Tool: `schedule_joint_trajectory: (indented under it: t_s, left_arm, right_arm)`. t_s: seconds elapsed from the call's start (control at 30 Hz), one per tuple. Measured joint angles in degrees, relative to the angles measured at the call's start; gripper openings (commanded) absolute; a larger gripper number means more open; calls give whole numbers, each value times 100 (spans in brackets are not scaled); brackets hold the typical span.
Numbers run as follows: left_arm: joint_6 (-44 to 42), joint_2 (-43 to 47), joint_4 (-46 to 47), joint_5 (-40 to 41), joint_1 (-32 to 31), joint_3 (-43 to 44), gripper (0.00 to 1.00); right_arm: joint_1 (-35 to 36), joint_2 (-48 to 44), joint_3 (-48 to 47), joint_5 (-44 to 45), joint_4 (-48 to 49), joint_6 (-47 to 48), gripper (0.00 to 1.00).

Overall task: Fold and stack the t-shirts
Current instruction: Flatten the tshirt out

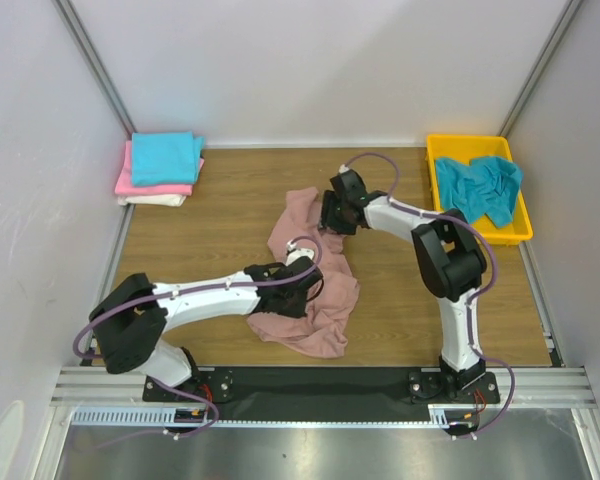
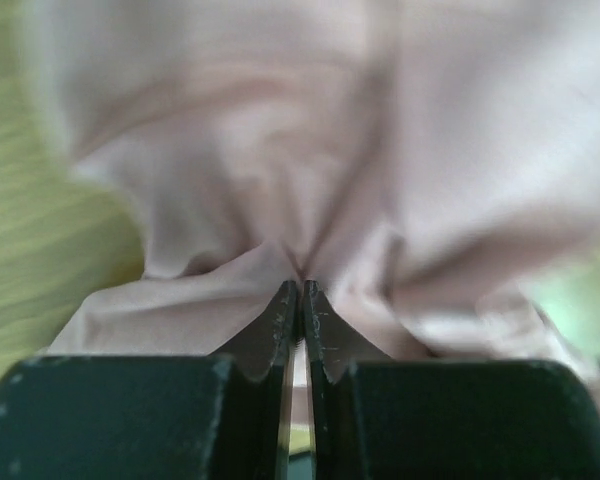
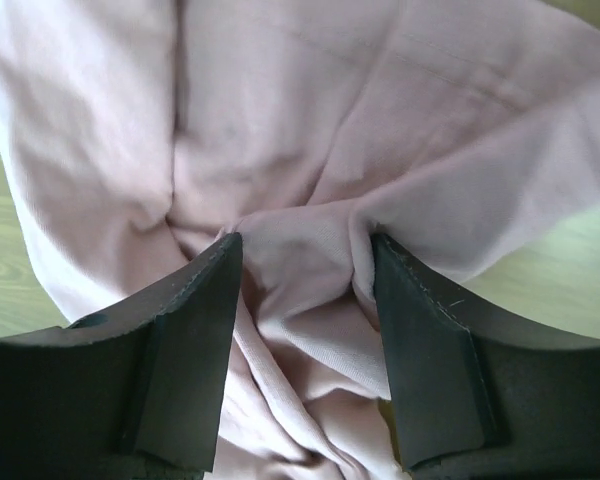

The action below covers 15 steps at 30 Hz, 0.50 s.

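- Dusty-pink t-shirt (image 1: 335,295) lies crumpled in the middle of the bench (image 1: 220,230), with both arms reaching into it.
- From the left wrist, the left gripper (image 2: 300,295) is clenched. Its two dark fingers are pressed almost flat together, and the pink cloth puckers in creases that run to the fingertips, so it looks pinched on a fold.
- From above, the left gripper sits on the left part of the shirt, near its middle. The arm runs back towards the near-left corner.
- From the right wrist, the right gripper (image 3: 302,250) stands spread wide. A raised ridge of the pink cloth lies between its fingers, and more cloth falls away below and to either side.
- From above, the right gripper is at the far edge of the shirt, further from me than the left one.
- Loose folds of the shirt spill towards the near side, past the left arm.
- In the far-left corner is a neat stack: a folded teal t-shirt (image 1: 166,158) on top, a bright pink t-shirt (image 1: 130,180) under it, and a white t-shirt (image 1: 155,200) at the bottom.
- At the far right stands a yellow tray (image 1: 525,235) with a crumpled teal t-shirt (image 1: 480,185) heaped in it, well apart from the pink one.
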<state>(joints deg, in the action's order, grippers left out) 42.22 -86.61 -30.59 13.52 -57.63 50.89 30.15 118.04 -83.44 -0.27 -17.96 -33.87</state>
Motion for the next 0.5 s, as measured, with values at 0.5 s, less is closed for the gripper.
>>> schedule_joint_trajectory:
  t_s: [0.5]
  left_arm:
    - [-741,-612,1733,-1211,-315,-262,13]
  right_arm:
    - [796,1504,-2070,-1353,116,114,56]
